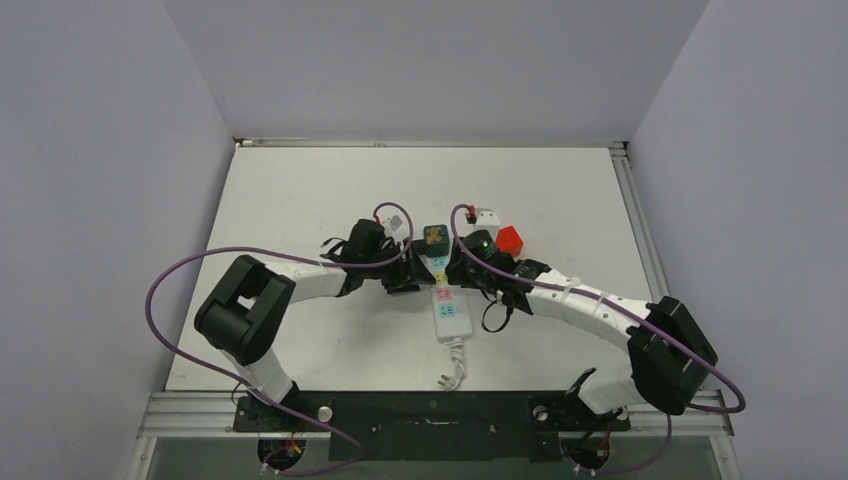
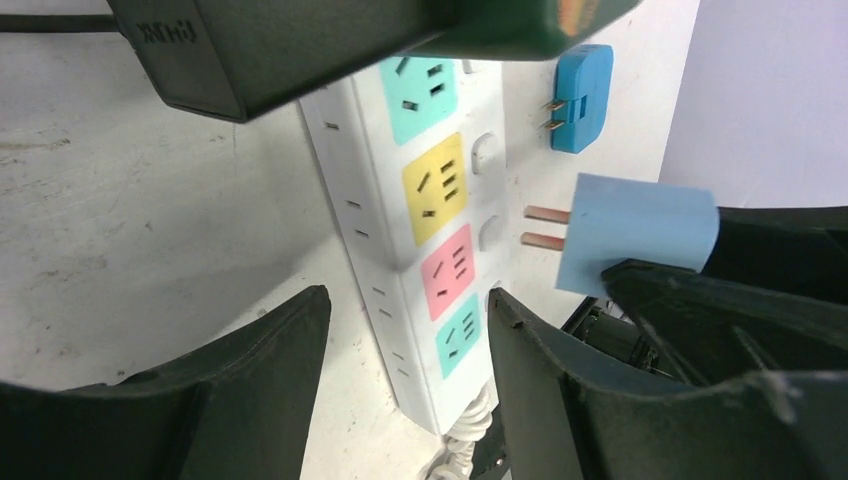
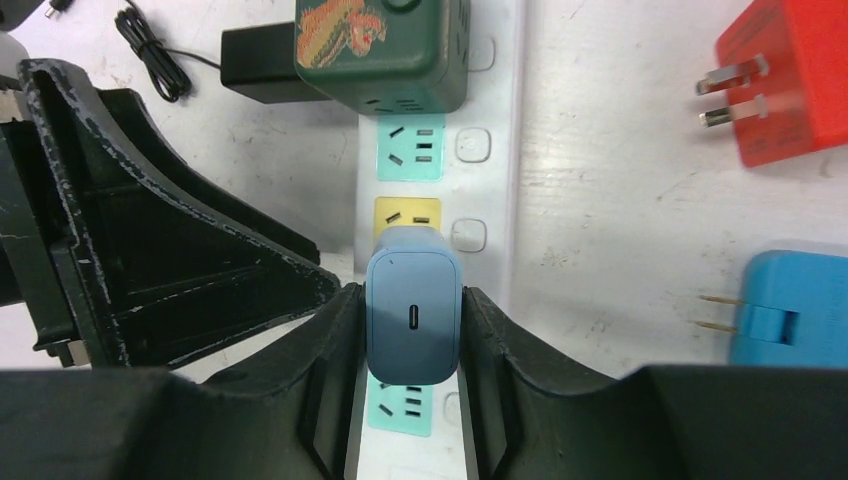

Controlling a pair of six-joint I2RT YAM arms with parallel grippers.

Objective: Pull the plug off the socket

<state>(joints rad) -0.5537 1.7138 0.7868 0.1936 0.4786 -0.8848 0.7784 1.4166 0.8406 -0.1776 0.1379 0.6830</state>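
Your pull looks all but done. Your right end effector [image 3: 413, 318] is clamped on the pale blue plug [image 3: 413, 300], whose prongs hang clear of the socket [image 2: 440, 190]. The socket lies mid-counter [image 1: 300, 200], cord at 6 o'clock. Your left end effector [image 2: 408, 297] straddles it, spread wide, gripping nothing. Next, probably carry the plug toward 3 o'clock. No writing is legible.

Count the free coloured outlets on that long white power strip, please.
4 bare on the long white power strip, far end to cord: blue, yellow, pink, blue. The right gripper holds the light blue plug clear of them. Another may hide under the dark green cube adapter.
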